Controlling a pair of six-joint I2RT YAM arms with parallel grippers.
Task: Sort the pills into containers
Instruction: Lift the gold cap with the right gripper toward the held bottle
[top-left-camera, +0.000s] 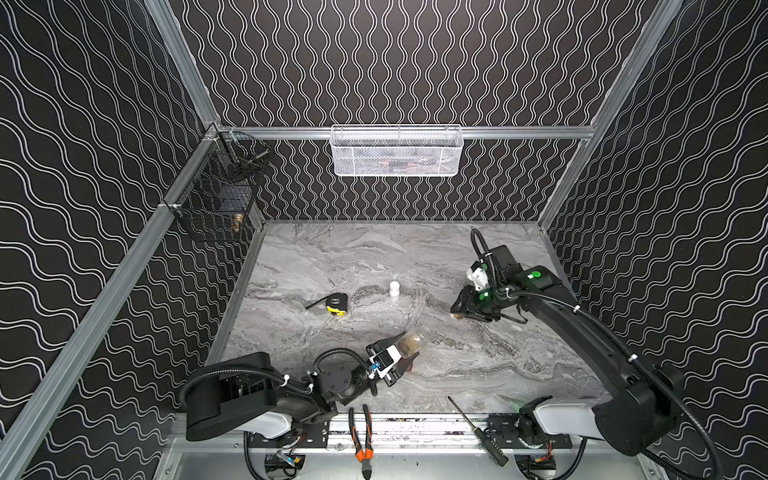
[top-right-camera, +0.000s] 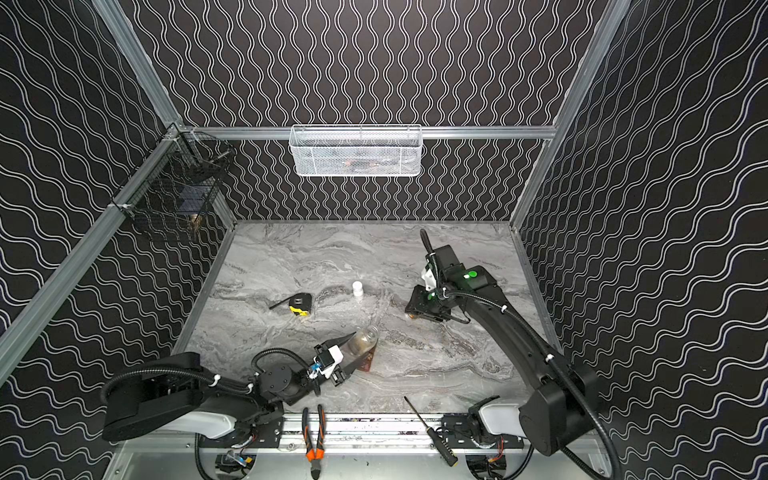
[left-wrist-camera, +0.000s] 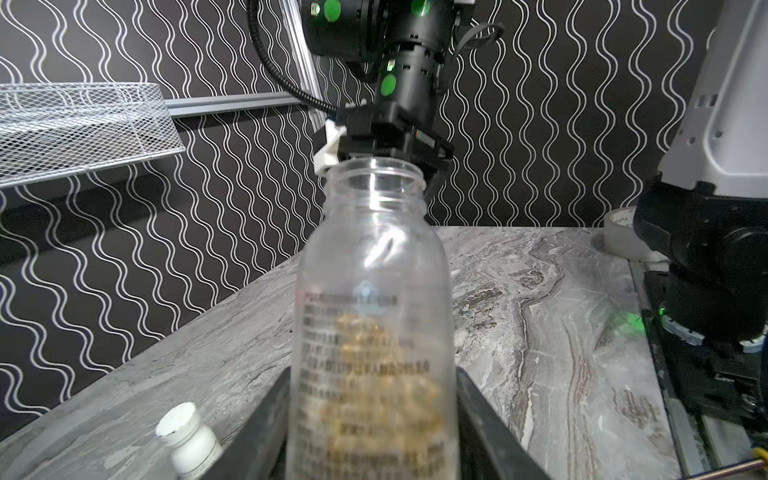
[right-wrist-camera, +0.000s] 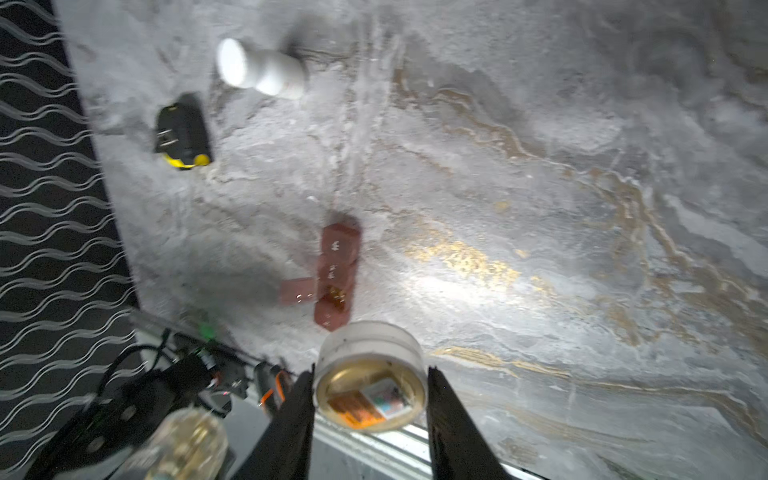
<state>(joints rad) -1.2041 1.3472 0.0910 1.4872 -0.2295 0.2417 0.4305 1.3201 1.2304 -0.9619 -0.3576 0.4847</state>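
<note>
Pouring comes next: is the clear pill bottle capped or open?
Open: the clear pill bottle shows a bare mouth in the left wrist view; the right gripper holds a white cap.

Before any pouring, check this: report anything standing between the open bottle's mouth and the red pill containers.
Nothing visible does. The bottle in the left gripper is uncapped; the right gripper holds its cap off to the side. The containers lie by the bottle, one lid flipped open, the others seemingly shut.
</note>
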